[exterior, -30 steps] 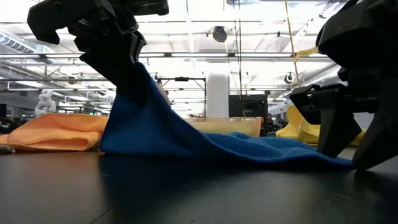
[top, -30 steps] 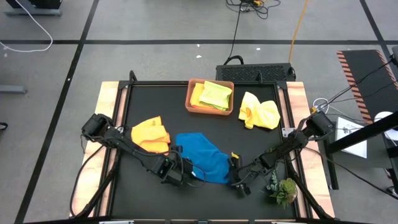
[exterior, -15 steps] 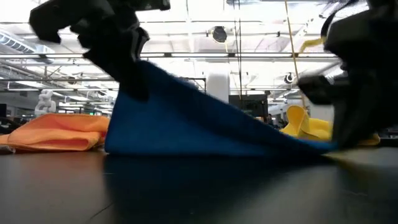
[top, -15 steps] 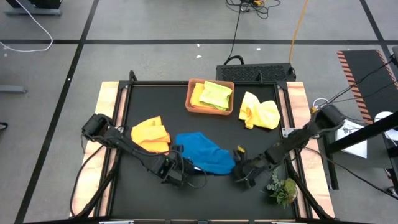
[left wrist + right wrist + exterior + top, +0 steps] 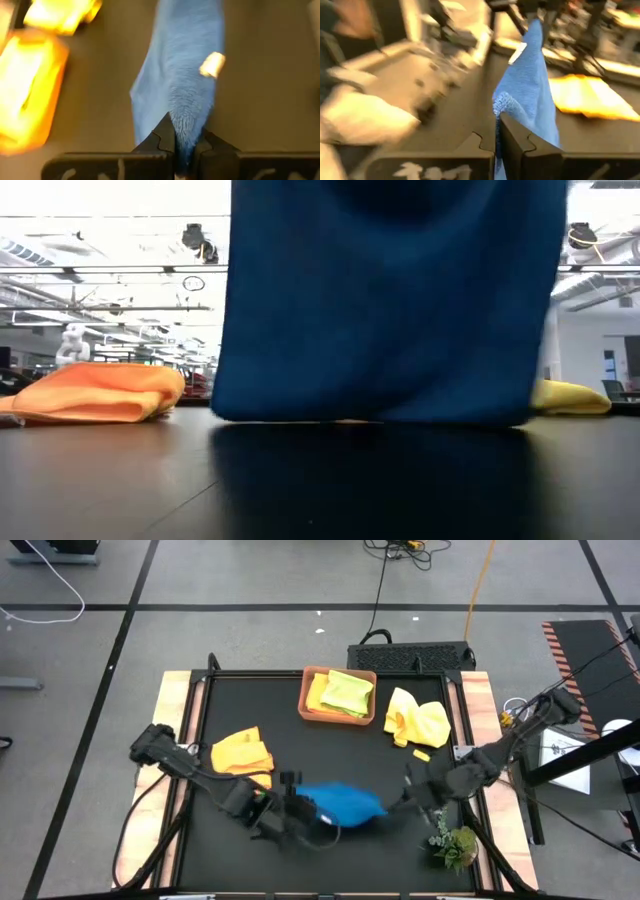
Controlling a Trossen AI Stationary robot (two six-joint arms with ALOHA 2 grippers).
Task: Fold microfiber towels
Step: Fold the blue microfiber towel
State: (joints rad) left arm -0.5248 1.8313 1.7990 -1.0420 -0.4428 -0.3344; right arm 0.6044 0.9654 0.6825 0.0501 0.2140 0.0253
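The blue microfiber towel (image 5: 340, 802) hangs as a sheet between my two grippers near the table's front. In the low view the blue towel (image 5: 390, 310) fills the middle, its lower edge down at the tabletop. My left gripper (image 5: 305, 812) is shut on its left end, my right gripper (image 5: 400, 802) on its right end. An orange towel (image 5: 243, 755) lies bunched at the left and a yellow one (image 5: 418, 720) at the far right. Yellow and lime green towels (image 5: 345, 692) lie in the brown tray (image 5: 306, 700). My left gripper pinches a bunched end of the blue towel (image 5: 184, 142) between its two fingers, and the cloth runs away from them toward the other arm. My right gripper pinches the towel's opposite end at an edge (image 5: 498, 107) between its two fingers; the cloth stretches from there toward my left gripper.
A small green plant sprig (image 5: 455, 845) lies at the near right corner, close to my right arm. The tray stands at the far middle. Bare black tabletop (image 5: 330, 755) lies behind the blue towel and under it.
My right gripper has taken hold of the blue towel's right end and has risen, moving toward the table's right edge. The towel, lying spread and slanting down from my left gripper a second ago, is now lifted and hangs between both grippers.
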